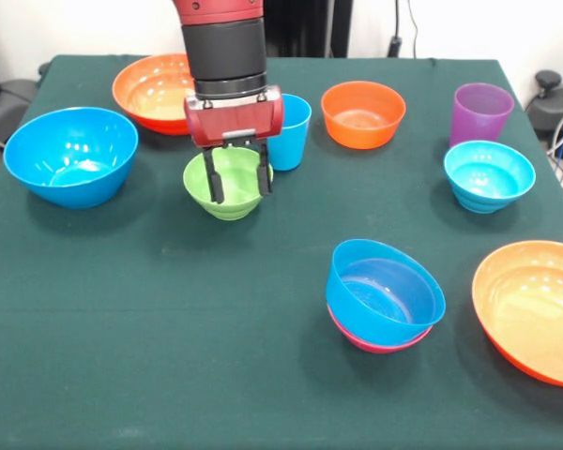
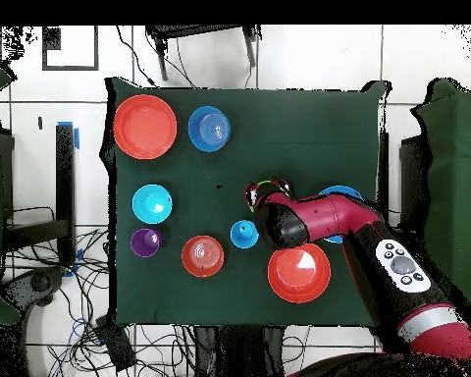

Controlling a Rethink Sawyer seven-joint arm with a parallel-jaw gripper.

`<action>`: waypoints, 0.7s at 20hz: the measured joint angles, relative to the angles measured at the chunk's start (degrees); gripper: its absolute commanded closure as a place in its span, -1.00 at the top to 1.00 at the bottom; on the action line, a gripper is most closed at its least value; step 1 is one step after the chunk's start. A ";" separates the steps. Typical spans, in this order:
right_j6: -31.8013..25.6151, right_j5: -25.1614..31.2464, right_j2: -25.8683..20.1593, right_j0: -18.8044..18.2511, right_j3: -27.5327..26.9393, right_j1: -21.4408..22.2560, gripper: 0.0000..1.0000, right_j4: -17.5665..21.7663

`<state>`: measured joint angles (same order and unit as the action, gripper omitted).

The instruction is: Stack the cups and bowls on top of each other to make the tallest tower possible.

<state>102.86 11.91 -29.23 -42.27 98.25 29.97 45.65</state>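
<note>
The gripper (image 1: 237, 180) hangs over the green bowl (image 1: 227, 190), its two black fingers (image 1: 213, 178) spread apart and just above the rim, one near each side, clamping nothing. Just behind the green bowl stands the light blue cup (image 1: 291, 131), partly hidden by the red gripper body. A large orange bowl (image 1: 150, 91) sits behind the arm, and a big blue bowl (image 1: 71, 155) lies well apart toward the table's edge. A small orange bowl (image 1: 362, 113), the purple cup (image 1: 479, 112) and a cyan bowl (image 1: 488, 175) line the far side. The tower (image 1: 383, 295), a blue bowl nested in a pink one, stands near the front, beside another large orange bowl (image 1: 535, 309). In the overhead view the arm (image 2: 323, 221) covers the green bowl.
</note>
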 measured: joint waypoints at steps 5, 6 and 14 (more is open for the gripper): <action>0.00 0.00 0.00 0.63 0.00 0.26 1.00 -0.01; 0.00 0.00 0.00 0.66 0.00 0.26 1.00 -0.01; 0.00 0.00 0.68 1.27 -0.02 0.35 1.00 0.00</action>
<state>102.86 11.91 -28.55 -41.01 98.23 30.32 45.65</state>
